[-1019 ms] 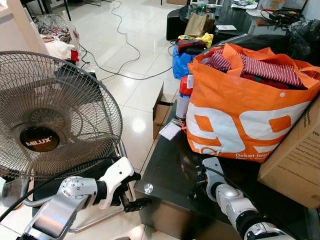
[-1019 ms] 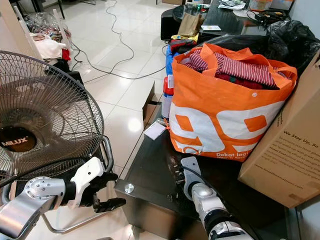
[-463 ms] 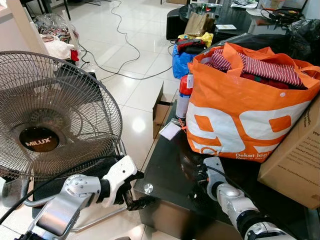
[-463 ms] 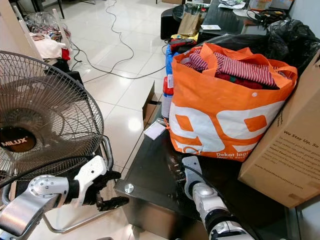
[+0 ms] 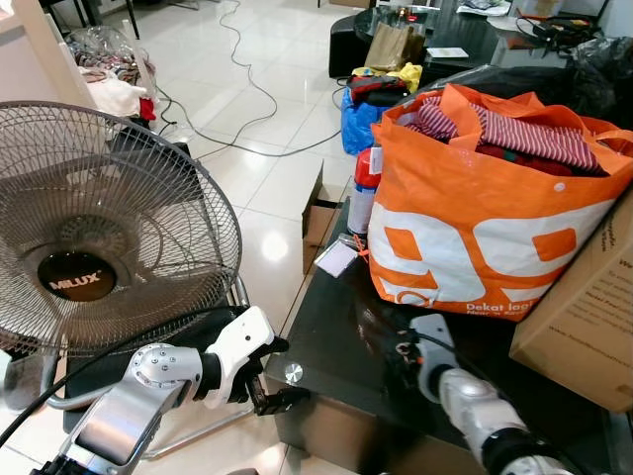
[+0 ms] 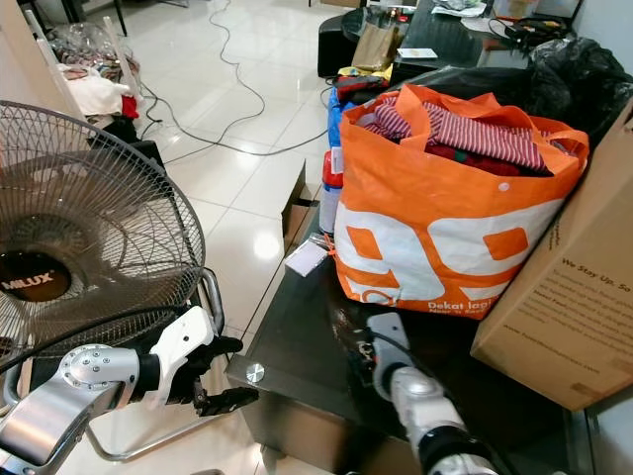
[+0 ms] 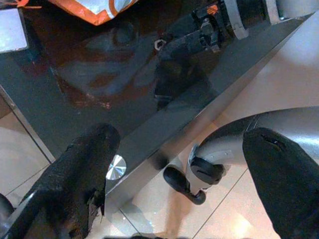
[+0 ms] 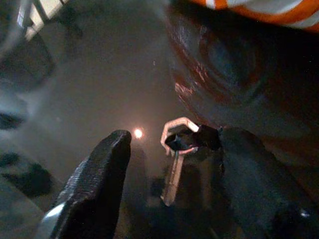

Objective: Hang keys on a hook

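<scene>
A silver key with a dark fob hangs from a finger of my right gripper, low over the black glass table, just in front of the orange bag. My right gripper is low over the table and open. One finger stands on each side of the key, and the fob is against one finger. From the head, the right gripper is near the table's front edge. My left gripper is open and holds nothing. It hangs beside the table's front left corner, above the floor, and its wrist view takes in the key ring.
An orange bag full of clothes and a cardboard box fill the table's back and right. A large standing fan is close on the left. A red-capped bottle and a white card sit by the bag. Cables cross the tiled floor.
My right gripper has slid a little right and forward along the table. The left gripper has edged closer to the table's corner.
</scene>
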